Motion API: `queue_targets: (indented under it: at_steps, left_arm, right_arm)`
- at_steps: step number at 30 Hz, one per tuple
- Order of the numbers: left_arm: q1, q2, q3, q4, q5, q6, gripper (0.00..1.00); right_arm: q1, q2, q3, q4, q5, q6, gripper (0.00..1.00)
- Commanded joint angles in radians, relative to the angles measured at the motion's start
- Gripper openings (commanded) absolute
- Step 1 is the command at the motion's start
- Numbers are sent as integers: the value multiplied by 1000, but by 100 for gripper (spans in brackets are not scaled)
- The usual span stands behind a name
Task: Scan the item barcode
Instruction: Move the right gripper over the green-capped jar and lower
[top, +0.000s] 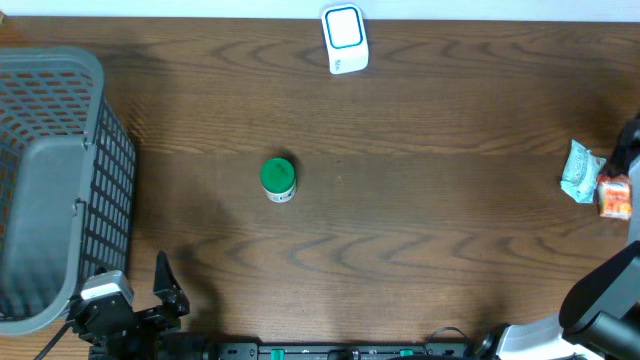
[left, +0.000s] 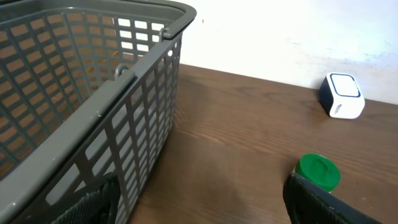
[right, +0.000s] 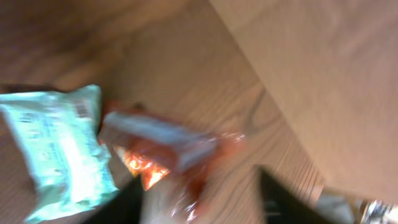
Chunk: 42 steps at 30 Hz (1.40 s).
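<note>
Your right end effector (right: 199, 183) was opening above the orange packet (right: 180, 152) at the right edge of the worktop (top: 420, 250), well apart from the scanner (top: 345, 40), probably to grasp it. Your left end effector (left: 211, 208) hung wide open, empty.

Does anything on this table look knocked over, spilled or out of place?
Nothing is spilled or broken. The green-lidded jar stands upright in the middle. Only small oddities: the white scanner sits slightly crooked at the far edge, and the teal packet and orange packet lie bunched at the right edge.
</note>
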Motion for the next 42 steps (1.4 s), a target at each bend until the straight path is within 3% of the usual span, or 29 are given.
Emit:
queue_targets:
  at_steps: [1, 7, 13, 16, 20, 24, 28, 36, 39, 42]
  left_arm:
    - [-5, -5, 0, 0, -9, 17, 84]
    - [-5, -5, 0, 0, -9, 17, 84]
    - [-5, -5, 0, 0, -9, 17, 84]
    - [-5, -5, 0, 0, -9, 17, 84]
    - [-5, -5, 0, 0, -9, 17, 84]
    - [-5, -5, 0, 0, -9, 17, 84]
    - [-5, -5, 0, 0, -9, 17, 84]
    - [-5, -5, 0, 0, -9, 17, 84]
    - [-5, -5, 0, 0, -9, 17, 84]
    - [-5, -5, 0, 0, -9, 17, 84]
  right_arm:
    - [-10, -19, 2, 10, -17, 106, 99]
    - [71, -137, 3, 30, -286, 106, 99]
    - [236, -255, 3, -11, -1026, 141, 99]
    - [362, -243, 3, -8, -1244, 140, 99]
    - [557, -181, 3, -7, -1180, 201, 99]
    - [741, -119, 13, -16, -1029, 506, 99]
    - [891, -76, 119, -43, -941, 655, 99]
    - [1171, -79, 269, -21, -915, 601, 99]
    - [1250, -67, 286, 51, -805, 689, 99]
    - [1271, -14, 408, -28, -794, 701, 99]
